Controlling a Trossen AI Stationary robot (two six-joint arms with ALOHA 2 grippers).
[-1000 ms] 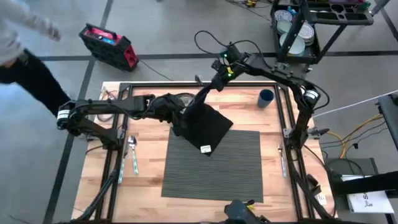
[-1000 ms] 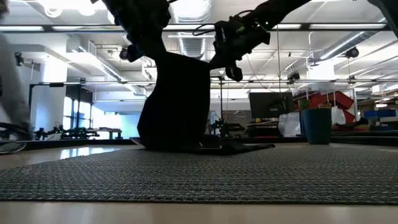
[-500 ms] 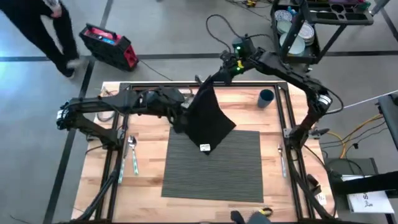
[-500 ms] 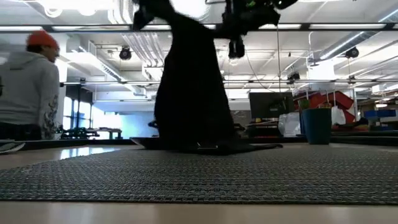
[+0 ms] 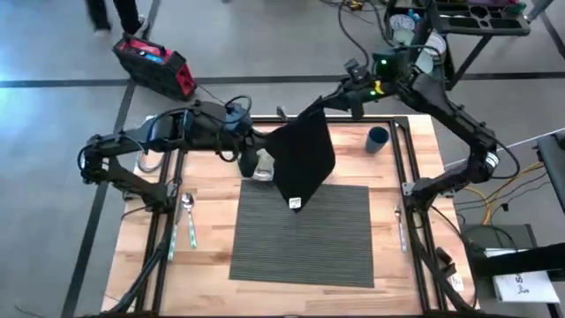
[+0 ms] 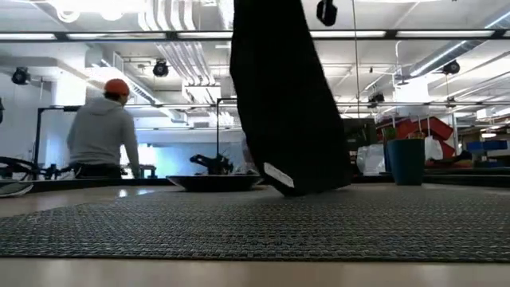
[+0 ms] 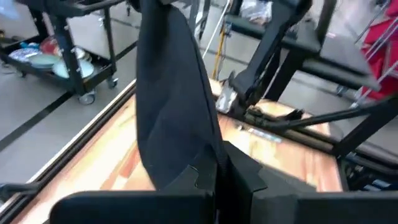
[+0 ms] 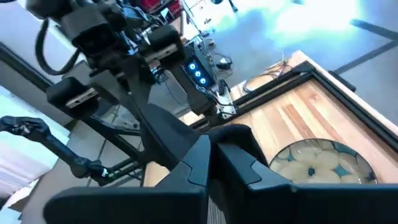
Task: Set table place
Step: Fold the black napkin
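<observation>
A black cloth napkin (image 5: pixel 302 162) hangs spread between my two grippers above the far part of the wooden table (image 5: pixel 212 256). My left gripper (image 5: pixel 254 150) is shut on its left upper corner, my right gripper (image 5: pixel 320 108) on its right upper corner. The napkin's lower corner carries a white tag (image 6: pixel 279 175). The ribbed dark grey place mat (image 5: pixel 305 237) lies flat on the table below it. A glass plate (image 6: pixel 215 182) rests on the table behind the mat's far left corner. My left gripper pinches the napkin's upper left corner (image 7: pixel 183 171) between its two fingers, coming level from the table's left. The cloth hangs below and away from the fingers. My right gripper pinches the upper right corner (image 5: pixel 315 116), reaching in from the far right side. The top edge slopes up toward it, and the napkin's tagged corner (image 5: pixel 294 203) hangs low over the mat's far edge.
A blue cup (image 5: pixel 378 139) stands at the far right of the table. A spoon and a fork (image 5: pixel 189 218) lie left of the mat, a knife (image 5: pixel 402 225) right of it. A person (image 6: pixel 103 127) stands in the room behind the table.
Both grippers have risen with the napkin, the right one also moving toward the table's right edge. The napkin's lower part, which lay on the mat's far edge, has been drawn up and now hangs spread out. The plate that it covered now shows.
</observation>
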